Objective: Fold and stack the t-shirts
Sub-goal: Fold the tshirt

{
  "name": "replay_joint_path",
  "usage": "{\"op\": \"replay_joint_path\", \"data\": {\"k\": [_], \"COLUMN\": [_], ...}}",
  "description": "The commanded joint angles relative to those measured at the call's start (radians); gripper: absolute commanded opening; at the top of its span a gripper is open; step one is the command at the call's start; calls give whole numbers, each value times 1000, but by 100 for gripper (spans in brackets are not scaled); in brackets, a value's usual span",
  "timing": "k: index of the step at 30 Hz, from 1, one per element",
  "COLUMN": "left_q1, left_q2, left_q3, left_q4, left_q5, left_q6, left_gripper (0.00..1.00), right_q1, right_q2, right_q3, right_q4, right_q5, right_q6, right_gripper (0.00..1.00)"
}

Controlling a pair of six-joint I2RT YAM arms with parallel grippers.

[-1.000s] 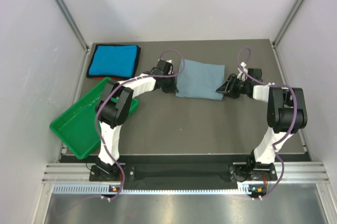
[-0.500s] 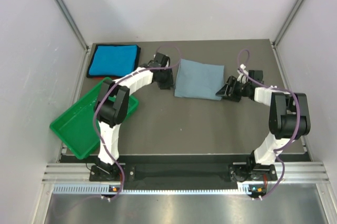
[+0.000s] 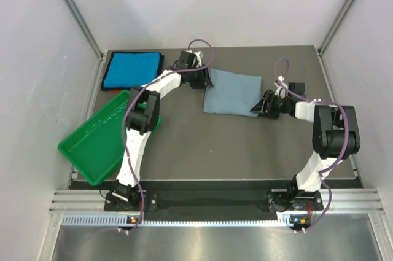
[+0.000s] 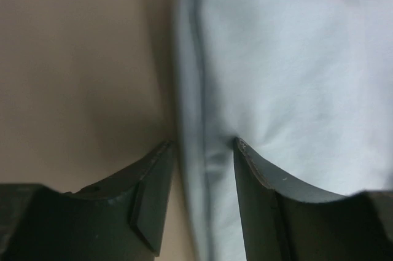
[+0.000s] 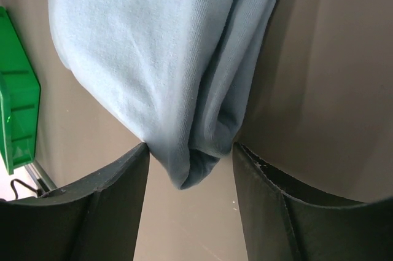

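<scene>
Grey-blue t-shirt (image 3: 232,92) lies folded on the surface (image 3: 215,144), left gripper (image 3: 206,78) and right gripper (image 3: 261,106) straddling opposite edges with jaws apart, not pinching; stacking looks next, needing both to close and carry it onto the turquoise t-shirt (image 3: 131,70).

The right gripper (image 5: 191,147) has its two dark fingers (image 5: 110,206) standing apart. A bunched, rounded corner of the grey-blue t-shirt (image 5: 153,46) lies between them, its folds loose and its tip dipping just below the fingertips. The cloth fills the gap from one finger to the other. Left of the left finger sits a green tray (image 5: 15,113), on the brown table (image 5: 319,58)
</scene>
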Motion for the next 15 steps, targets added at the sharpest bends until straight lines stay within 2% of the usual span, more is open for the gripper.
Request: {"op": "replay_joint_path", "data": {"k": [1,10,12,13,15], "left_q1": [11,30,43,49,62], "left_q2": [39,105,119,137,149], "left_q3": [55,107,129,137,150], "left_q4": [99,159,171,177,184], "left_q5": [84,83,110,123,143], "left_q6": [34,22,7,-18,-36], "left_gripper": [51,49,42,27,11], "right_q1": [12,12,12,12,12], "right_q2": [13,2,13,18,33], "right_q3": [15,30,32,34,32], "right_q4": [40,12,12,14,17], "right_q5": [-14,6,6,6,6], "right_q6": [-25,-35,-34,-34,-35], "right_gripper": [57,56,56,55,54]}}
